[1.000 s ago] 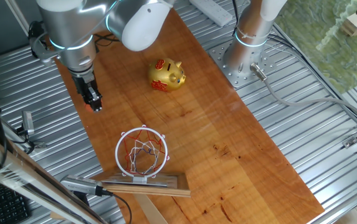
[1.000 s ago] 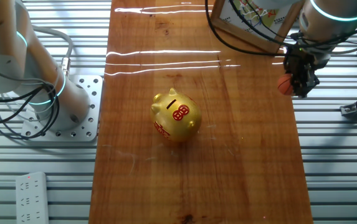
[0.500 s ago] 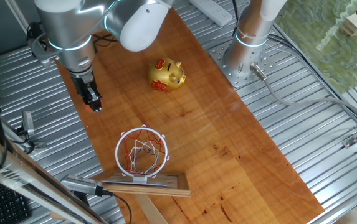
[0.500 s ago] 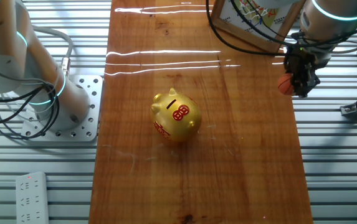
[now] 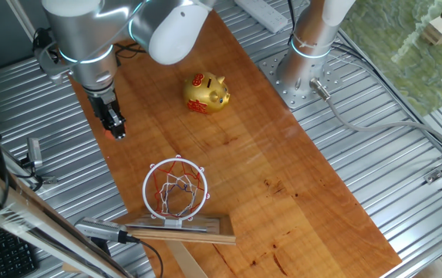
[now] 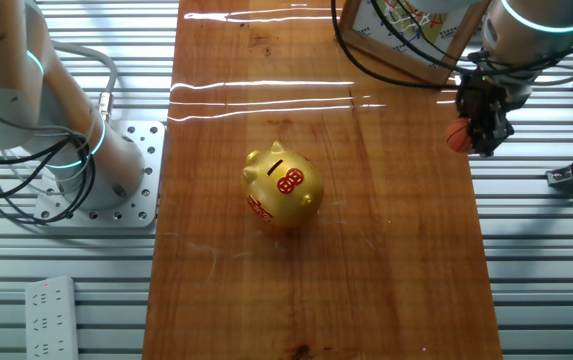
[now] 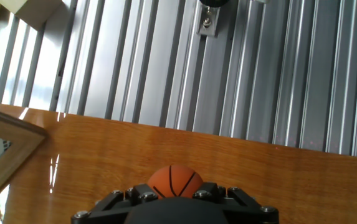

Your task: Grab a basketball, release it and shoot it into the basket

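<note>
I see the claw [image 6: 478, 138] clamped on the tiny orange seam-lined basketball [image 6: 457, 136], at the wooden desk [image 5: 236, 139] edge, apart from the white-ringed red-and-white-net hoop [image 5: 176, 188].

You had one fixed view high above the basket [image 5: 176, 189] end, the other facing it; both shared the piggy bank [image 5: 206, 93] (the hand view looked close along the board).

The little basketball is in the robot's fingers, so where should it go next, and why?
Probably carry it sideways toward the hoop. The gripper holds the basketball near the wooden board's edge, well short of the ring, so dropping it now would likely miss.
</note>
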Available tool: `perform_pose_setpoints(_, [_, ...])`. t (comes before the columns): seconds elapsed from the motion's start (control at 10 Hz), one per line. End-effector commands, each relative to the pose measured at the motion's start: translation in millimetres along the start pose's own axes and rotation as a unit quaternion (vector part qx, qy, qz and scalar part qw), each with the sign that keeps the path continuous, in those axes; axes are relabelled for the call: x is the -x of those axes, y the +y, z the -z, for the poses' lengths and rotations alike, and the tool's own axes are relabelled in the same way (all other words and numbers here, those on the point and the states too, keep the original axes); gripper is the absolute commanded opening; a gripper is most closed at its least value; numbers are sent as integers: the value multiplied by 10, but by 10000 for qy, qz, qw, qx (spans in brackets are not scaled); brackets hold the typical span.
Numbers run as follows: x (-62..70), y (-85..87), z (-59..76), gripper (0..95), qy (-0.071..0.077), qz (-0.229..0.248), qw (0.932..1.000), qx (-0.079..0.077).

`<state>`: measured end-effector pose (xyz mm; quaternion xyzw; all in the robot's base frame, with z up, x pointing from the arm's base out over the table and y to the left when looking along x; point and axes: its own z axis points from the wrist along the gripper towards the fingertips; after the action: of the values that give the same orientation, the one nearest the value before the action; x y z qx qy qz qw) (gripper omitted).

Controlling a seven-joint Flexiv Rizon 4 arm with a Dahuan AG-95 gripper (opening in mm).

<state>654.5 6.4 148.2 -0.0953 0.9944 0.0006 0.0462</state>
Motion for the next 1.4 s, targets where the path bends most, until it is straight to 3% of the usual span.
perform_pose_setpoints(0.1, [-5, -2, 1, 0, -42, 272, 9996, -20])
perform_pose_setpoints(0.2, [-5, -2, 1, 0, -134, 456, 9989, -15])
perform_pose_setpoints(0.3, [-5, -2, 1, 0, -87, 358, 9993, 51])
perform_pose_setpoints(0.4, [-5, -2, 1, 0, -106, 377, 9992, -4])
perform_pose_setpoints(1.2, [-12, -7, 4, 0, -124, 373, 9992, 20])
perform_pose_setpoints(1.4, [-8, -5, 114, 0, -214, 444, 9987, 106])
